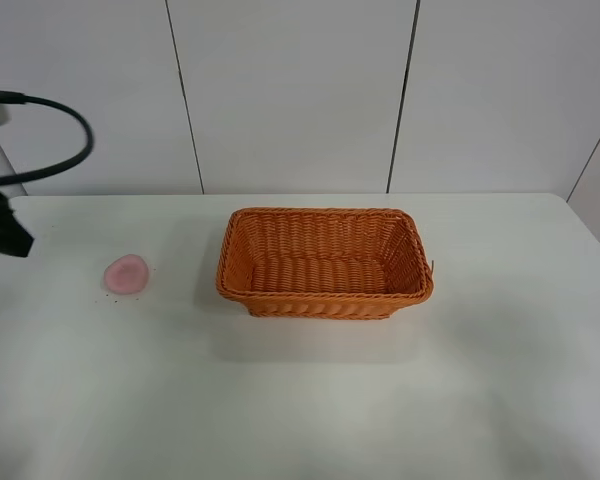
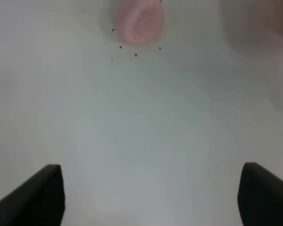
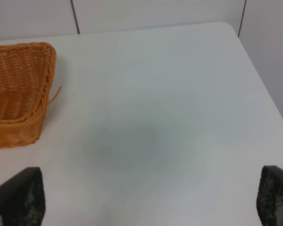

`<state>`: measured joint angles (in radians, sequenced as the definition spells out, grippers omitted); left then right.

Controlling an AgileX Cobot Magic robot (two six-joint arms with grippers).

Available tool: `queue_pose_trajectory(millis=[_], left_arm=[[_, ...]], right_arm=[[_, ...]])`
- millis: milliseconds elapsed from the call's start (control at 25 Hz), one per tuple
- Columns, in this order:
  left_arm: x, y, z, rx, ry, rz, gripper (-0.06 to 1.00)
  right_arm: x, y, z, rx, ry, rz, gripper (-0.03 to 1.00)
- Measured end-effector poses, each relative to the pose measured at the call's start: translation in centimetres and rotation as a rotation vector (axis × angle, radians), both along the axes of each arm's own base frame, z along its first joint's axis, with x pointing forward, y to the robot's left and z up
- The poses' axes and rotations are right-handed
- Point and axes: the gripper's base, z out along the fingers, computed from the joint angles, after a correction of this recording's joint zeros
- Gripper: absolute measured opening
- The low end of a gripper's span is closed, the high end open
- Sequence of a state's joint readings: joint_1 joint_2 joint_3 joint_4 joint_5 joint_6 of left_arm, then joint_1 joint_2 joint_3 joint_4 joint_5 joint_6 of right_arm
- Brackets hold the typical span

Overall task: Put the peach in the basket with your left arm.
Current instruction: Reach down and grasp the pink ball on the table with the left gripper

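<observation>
The peach (image 1: 127, 273) is a small pale pink lump lying on the white table (image 1: 300, 400), left of the basket (image 1: 324, 262). The orange wicker basket stands near the table's middle, with nothing showing inside it. The left arm (image 1: 2, 228) shows as a black part with a cable at the far left edge, left of the peach. In the left wrist view my left gripper (image 2: 151, 188) is open and empty, its fingers wide apart above the table, with the peach (image 2: 139, 21) ahead of it. My right gripper (image 3: 151, 193) is open and empty, to the right of the basket (image 3: 16, 94).
White wall panels (image 1: 290, 90) stand behind the table's back edge. Several tiny dark specks (image 2: 136, 54) lie on the table by the peach. The table's right edge and back corner (image 3: 228, 26) show in the right wrist view.
</observation>
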<state>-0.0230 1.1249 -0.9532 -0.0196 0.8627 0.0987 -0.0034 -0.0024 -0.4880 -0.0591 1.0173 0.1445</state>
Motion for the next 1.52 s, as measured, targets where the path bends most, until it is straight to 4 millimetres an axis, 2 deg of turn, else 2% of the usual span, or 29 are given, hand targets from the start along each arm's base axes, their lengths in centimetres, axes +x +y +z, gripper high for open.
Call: queue_pose_trajectory(millis=[120,160,360,480,600,720,880,1080,1240,1320,1360,1440,1520], left_arm=[[5.7,-0.1,-1.7,0.004,0.086,-0.003,0.85],[7.9,-0.2,-2.9,0.005,0.13,-0.003,0.85],[15.7,-0.6,-6.7,-0.024,0.233,0.001,0.85],[19.5,-0.9,-9.3,-0.056,0.263,0.008,0.85],[21.9,-1.1,-11.6,-0.066,0.285,0.012,0.85],[22.8,-1.1,-14.1,-0.061,0.33,0.013,0.85],[23.1,-1.0,-17.1,-0.045,0.398,0.011,0.85],[23.2,-1.0,-19.5,-0.043,0.447,0.013,0.85],[23.2,-1.0,-20.3,-0.044,0.465,0.021,0.83],[23.2,-1.0,-20.3,-0.049,0.469,0.041,0.72],[23.1,-1.0,-20.3,-0.05,0.473,0.047,0.62],[23.0,-0.9,-20.2,-0.041,0.492,0.051,0.34],[23.0,-0.7,-19.4,-0.017,0.487,0.042,0.18]], right_arm=[[0.0,0.0,0.0,0.0,0.0,0.0,0.69],[0.0,0.0,0.0,0.0,0.0,0.0,0.69],[0.0,0.0,0.0,0.0,0.0,0.0,0.69],[0.0,0.0,0.0,0.0,0.0,0.0,0.69],[0.0,0.0,0.0,0.0,0.0,0.0,0.69],[0.0,0.0,0.0,0.0,0.0,0.0,0.69],[0.0,0.0,0.0,0.0,0.0,0.0,0.69],[0.0,0.0,0.0,0.0,0.0,0.0,0.69],[0.0,0.0,0.0,0.0,0.0,0.0,0.69],[0.0,0.0,0.0,0.0,0.0,0.0,0.69],[0.0,0.0,0.0,0.0,0.0,0.0,0.69],[0.0,0.0,0.0,0.0,0.0,0.0,0.69],[0.0,0.0,0.0,0.0,0.0,0.0,0.69]])
